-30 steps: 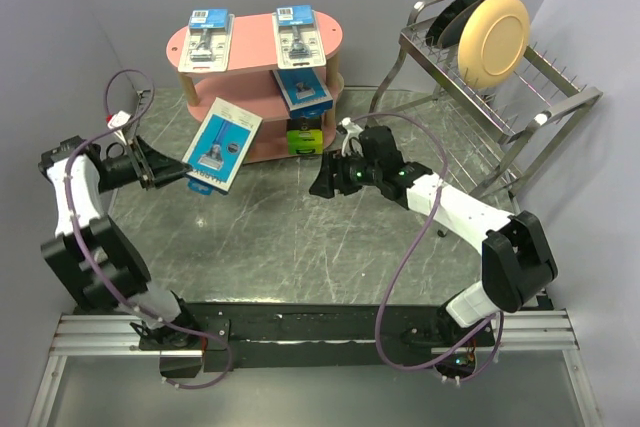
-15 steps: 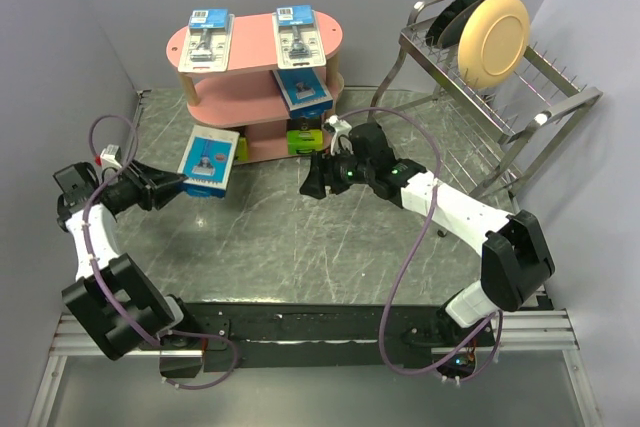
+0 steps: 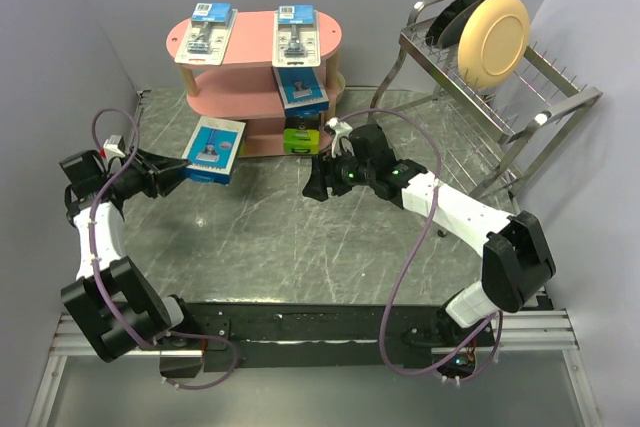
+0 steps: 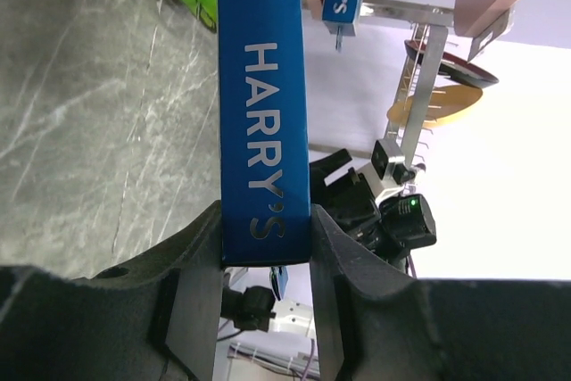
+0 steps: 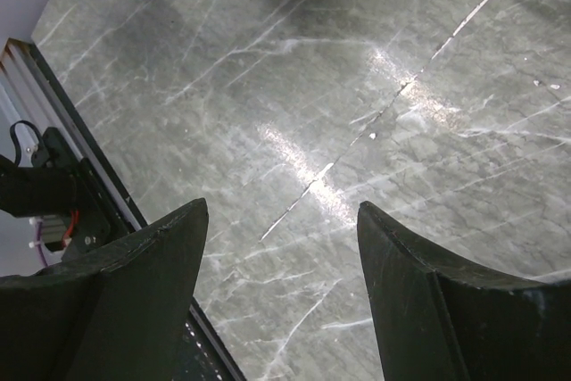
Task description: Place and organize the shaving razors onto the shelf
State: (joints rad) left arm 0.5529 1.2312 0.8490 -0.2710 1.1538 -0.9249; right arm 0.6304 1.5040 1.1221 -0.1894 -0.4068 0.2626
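Note:
My left gripper (image 3: pixel 178 172) is shut on a blue-carded razor pack (image 3: pixel 214 150), held flat in front of the pink shelf (image 3: pixel 255 42). In the left wrist view the pack's blue edge (image 4: pixel 264 104), printed HARRY'S, sits clamped between my fingers (image 4: pixel 266 260). Two clear blister packs (image 3: pixel 208 29) (image 3: pixel 297 34) lie on the shelf's top board. Another blue-carded pack (image 3: pixel 300 90) lies on the middle board. A black box with a lime-green end (image 3: pixel 303 136) sits on the bottom board. My right gripper (image 3: pixel 316 188) is open and empty over the marble table (image 5: pixel 294 113).
A silver wire dish rack (image 3: pixel 505 97) with a cream plate (image 3: pixel 493 39) and a dark plate stands at the back right. Grey walls close in on the left and at the back.
My left gripper has lowered the blue-carded pack a little and turned it flatter. My right arm has stayed almost still.

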